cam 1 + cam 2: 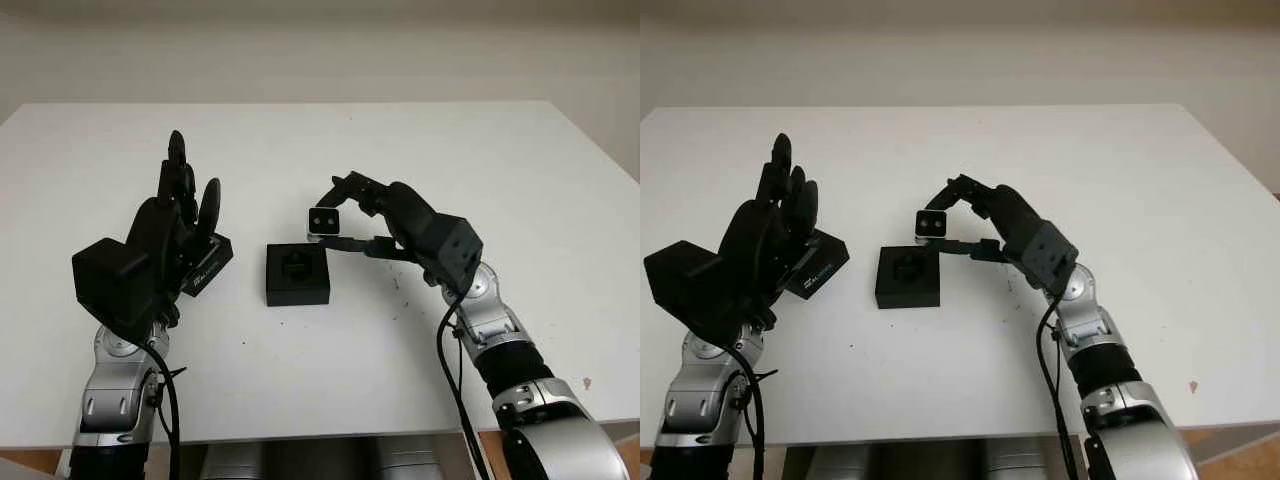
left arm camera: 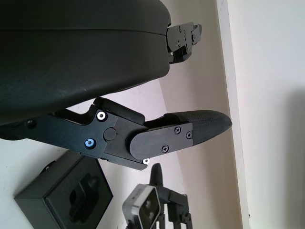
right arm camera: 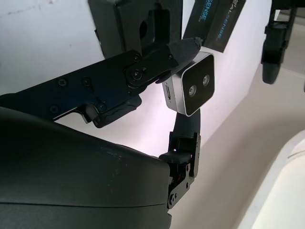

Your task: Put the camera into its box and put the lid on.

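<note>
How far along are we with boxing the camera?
Done: the right hand has picked up the camera. In hand: it is held just above the open box. Left: seating it, then fitting the lid, which lies by the raised, open left hand.

A white table (image 1: 520,180) stands against a pale, plain wall (image 1: 320,50); floor perhaps wooden.

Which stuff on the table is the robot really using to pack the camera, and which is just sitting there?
Part of the job:
- camera, pinched in the right hand just above the box
- box, open on the table
- lid, lying by the left hand, which is open and raised

Just there:
- white table, with a few dark specks on it
</note>
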